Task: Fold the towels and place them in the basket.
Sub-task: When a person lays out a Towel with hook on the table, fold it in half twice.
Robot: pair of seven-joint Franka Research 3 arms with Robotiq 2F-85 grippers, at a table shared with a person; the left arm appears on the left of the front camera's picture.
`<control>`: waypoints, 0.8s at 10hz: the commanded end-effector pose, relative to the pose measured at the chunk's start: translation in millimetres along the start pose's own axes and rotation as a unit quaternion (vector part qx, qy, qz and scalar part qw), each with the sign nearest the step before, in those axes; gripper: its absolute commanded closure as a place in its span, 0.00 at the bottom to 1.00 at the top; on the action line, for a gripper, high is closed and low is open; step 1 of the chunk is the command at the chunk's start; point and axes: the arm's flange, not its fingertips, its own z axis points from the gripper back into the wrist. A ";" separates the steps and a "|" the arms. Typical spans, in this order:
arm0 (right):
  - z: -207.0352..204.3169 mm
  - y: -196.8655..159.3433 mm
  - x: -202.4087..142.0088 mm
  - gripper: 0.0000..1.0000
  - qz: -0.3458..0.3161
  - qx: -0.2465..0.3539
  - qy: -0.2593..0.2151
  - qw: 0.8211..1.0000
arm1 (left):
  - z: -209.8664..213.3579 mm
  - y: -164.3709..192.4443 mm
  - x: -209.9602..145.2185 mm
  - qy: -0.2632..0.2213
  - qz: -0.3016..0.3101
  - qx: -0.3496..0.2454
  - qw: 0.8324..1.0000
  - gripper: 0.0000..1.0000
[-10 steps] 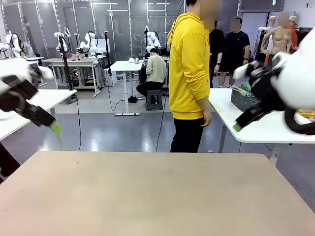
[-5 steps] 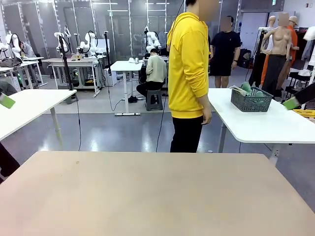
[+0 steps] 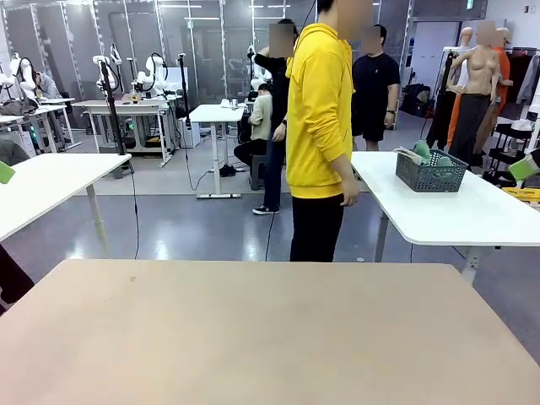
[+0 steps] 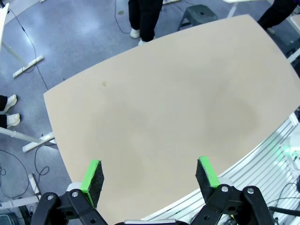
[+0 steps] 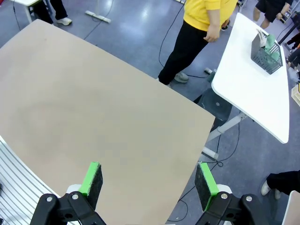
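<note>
The dark grey lattice basket (image 3: 432,173) stands on a white side table (image 3: 456,215) beyond the beige table, at the right; it also appears far off in the right wrist view as the basket (image 5: 266,50). Pale green-grey and white cloth, apparently the towels (image 3: 422,152), sticks out of its top. My left gripper (image 4: 149,165) hangs high over the bare beige table (image 4: 159,108), jaws wide open and empty. My right gripper (image 5: 149,168) is likewise open and empty, high above the table's right part. In the front view one green pad (image 3: 4,173) peeks in at the left edge and another pad (image 3: 523,167) at the right edge.
A person in a yellow hoodie (image 3: 321,118) stands just beyond the table's far edge, side-on, hands down. Another white table (image 3: 51,181) stands at the left. More people stand farther back.
Both arms have swung outward from the front view, leaving green pads at its edges. The person in yellow has shifted slightly left, and others have walked in behind.
</note>
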 end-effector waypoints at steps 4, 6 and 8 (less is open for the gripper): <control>-2.0 2.0 -1.3 0.00 0.010 0.001 0.014 1.000 | -1.8 -7.5 -0.5 0.014 0.000 0.001 1.000 0.00; -2.5 3.8 -3.4 0.00 0.007 0.003 0.017 1.000 | -1.2 -9.4 -0.6 0.012 -0.002 -0.002 1.000 0.00; -3.9 1.6 0.1 0.00 0.002 0.003 0.007 1.000 | -3.7 -4.9 0.2 0.004 -0.005 -0.001 1.000 0.00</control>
